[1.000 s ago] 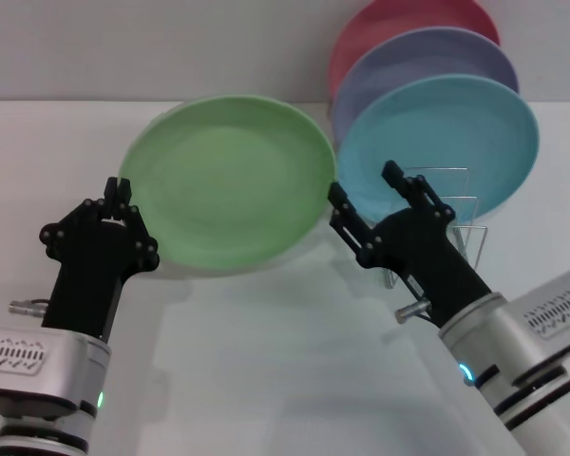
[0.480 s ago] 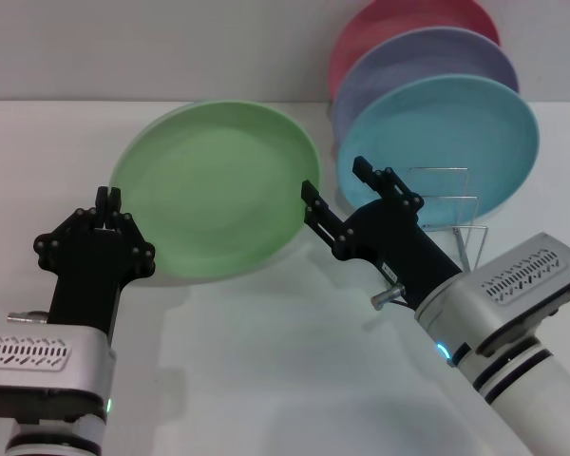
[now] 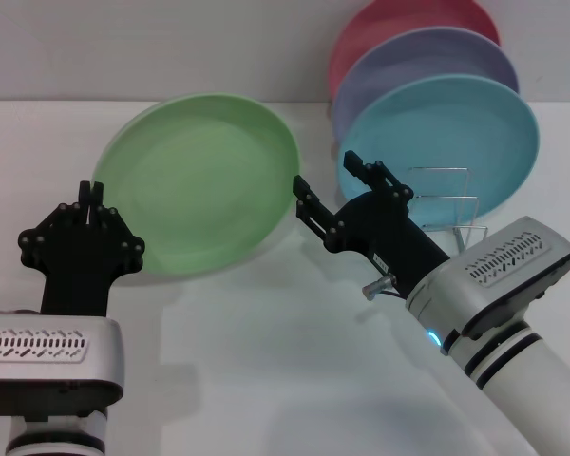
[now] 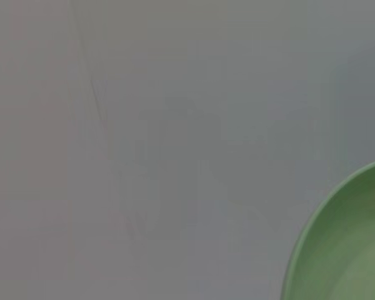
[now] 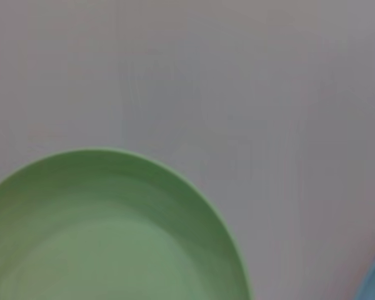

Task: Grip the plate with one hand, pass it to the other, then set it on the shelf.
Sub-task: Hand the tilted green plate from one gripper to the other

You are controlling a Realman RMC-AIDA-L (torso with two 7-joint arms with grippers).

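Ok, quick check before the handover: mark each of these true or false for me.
1. The plate is lifted off the table, gripped at its rim by the left gripper. True.
2. The right gripper is clamped on the plate. False: its jaws stand open beside the plate's rim on the shelf side, not closed on it.
3. The shelf holds no plates. False: a light blue plate, a lavender plate and a pink plate stand in it.
4. Of those three, the light blue plate is the one nearest the robot. True.
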